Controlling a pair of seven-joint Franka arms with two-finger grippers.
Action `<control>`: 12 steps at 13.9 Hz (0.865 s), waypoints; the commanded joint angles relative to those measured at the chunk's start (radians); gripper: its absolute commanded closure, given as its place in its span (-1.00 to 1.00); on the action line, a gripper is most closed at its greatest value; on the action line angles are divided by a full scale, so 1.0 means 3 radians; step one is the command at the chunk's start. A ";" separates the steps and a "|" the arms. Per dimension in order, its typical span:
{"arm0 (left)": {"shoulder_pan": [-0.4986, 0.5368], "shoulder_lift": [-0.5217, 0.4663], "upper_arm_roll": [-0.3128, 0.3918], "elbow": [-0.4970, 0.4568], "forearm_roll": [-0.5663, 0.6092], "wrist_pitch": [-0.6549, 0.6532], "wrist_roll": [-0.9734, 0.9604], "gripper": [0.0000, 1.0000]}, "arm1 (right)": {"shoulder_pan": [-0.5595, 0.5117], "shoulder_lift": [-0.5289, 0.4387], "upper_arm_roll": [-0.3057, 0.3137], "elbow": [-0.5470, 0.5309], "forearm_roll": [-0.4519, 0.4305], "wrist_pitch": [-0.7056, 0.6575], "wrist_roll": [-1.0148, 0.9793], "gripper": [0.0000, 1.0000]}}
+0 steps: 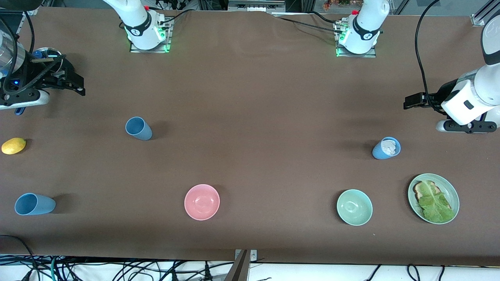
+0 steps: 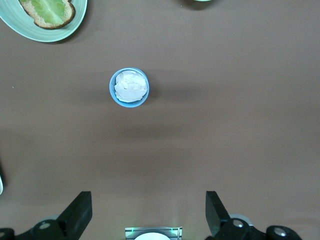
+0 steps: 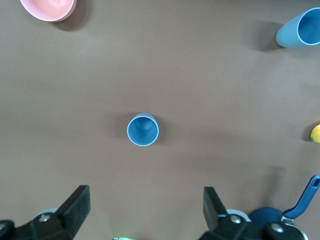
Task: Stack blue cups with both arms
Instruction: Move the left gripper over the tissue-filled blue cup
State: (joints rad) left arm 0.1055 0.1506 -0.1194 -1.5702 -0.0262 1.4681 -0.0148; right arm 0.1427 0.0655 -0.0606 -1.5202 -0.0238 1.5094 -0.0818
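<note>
Three blue cups stand on the brown table. One cup [image 1: 138, 128] is toward the right arm's end and shows open and empty in the right wrist view [image 3: 143, 129]. A second cup [image 1: 34, 204] is nearer the front camera at that end [image 3: 300, 29]. The third cup [image 1: 386, 148], toward the left arm's end, has something white and crumpled inside [image 2: 129, 87]. My right gripper [image 1: 80, 86] [image 3: 146, 212] hangs open and empty above the table, apart from the cups. My left gripper [image 1: 409, 103] hangs open and empty above the table near the third cup [image 2: 148, 212].
A pink bowl [image 1: 202, 201] and a mint-green bowl [image 1: 354, 207] sit near the front edge. A green plate [image 1: 453, 193] holds toast and lettuce. A lemon [image 1: 13, 145] lies at the right arm's end, with a blue-handled item [image 1: 47, 52] there too.
</note>
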 commanded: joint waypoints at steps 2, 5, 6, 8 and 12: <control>0.0083 -0.0001 -0.0011 -0.0022 0.0047 0.0015 0.0156 -1.00 | -0.0036 0.0083 0.0013 0.0072 -0.0007 -0.0056 -0.0065 -1.00; 0.0200 -0.0067 0.0014 -0.0302 0.0026 0.0249 0.0468 -1.00 | -0.0036 0.0083 0.0013 0.0011 -0.0007 -0.0026 -0.0080 -1.00; 0.0200 -0.0113 0.0030 -0.0410 0.0026 0.0342 0.0499 -1.00 | -0.0036 0.0083 0.0013 -0.0045 -0.0012 -0.0015 -0.0080 -1.00; 0.0155 -0.0220 0.0086 -0.0670 0.0036 0.0551 0.0499 -1.00 | -0.0036 0.0073 0.0013 -0.0224 -0.0007 0.0122 -0.0080 -1.00; 0.0190 -0.0313 0.0158 -0.1121 0.0031 0.1032 0.0688 -1.00 | -0.0036 0.0037 -0.0002 -0.0404 -0.0007 0.0302 -0.0080 -1.00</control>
State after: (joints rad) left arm 0.1606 0.1146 -0.0857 -1.8086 -0.0262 1.7108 0.1411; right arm 0.1401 0.0996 -0.0643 -1.6155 -0.0238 1.5815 -0.0881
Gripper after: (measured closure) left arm 0.000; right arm 0.000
